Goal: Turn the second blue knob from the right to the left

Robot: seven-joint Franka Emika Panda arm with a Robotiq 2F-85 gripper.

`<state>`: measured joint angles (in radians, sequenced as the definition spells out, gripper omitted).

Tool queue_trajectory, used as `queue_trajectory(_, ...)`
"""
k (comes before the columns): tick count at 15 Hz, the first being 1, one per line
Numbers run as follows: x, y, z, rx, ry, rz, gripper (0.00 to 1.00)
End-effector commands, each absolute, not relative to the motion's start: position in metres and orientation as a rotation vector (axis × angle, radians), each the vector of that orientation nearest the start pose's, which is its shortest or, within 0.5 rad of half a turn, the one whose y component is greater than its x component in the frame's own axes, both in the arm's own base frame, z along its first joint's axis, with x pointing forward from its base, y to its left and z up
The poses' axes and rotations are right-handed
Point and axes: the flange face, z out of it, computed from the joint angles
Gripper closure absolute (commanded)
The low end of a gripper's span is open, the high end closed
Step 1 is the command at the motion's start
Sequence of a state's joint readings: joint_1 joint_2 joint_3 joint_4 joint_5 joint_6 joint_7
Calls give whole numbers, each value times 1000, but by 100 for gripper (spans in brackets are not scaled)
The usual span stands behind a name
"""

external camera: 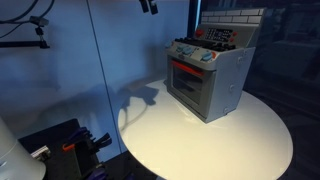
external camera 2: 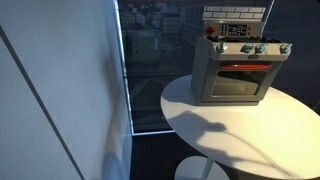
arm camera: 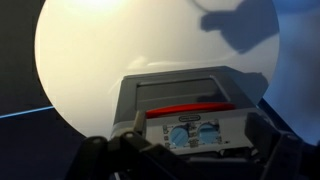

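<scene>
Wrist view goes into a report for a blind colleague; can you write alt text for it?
A grey toy oven, seen from above, stands on a round white table, its red door handle and blue knobs facing the camera. The dark fingers sit spread apart at the bottom edge; a shadow falls at upper right.

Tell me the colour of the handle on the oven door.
Red. The handle on the toy oven shows best in an exterior view.

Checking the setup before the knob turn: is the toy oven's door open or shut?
Shut: the oven door sits flush with the front in both exterior views.
</scene>
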<state>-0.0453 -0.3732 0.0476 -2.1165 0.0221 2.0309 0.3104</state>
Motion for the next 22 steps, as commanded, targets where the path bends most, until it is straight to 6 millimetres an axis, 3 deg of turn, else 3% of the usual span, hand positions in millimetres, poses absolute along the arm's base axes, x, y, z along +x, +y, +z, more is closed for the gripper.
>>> queue_trajectory(1,507,-3,591,-2958,651,-464,0)
queue_trajectory(6,541,-10,564,-2868,845,-529,0)
queue_trajectory(12,566,-18,536,-2762,980,-614,0)
queue_trajectory(22,567,-18,522,-2780,966,-605,0)
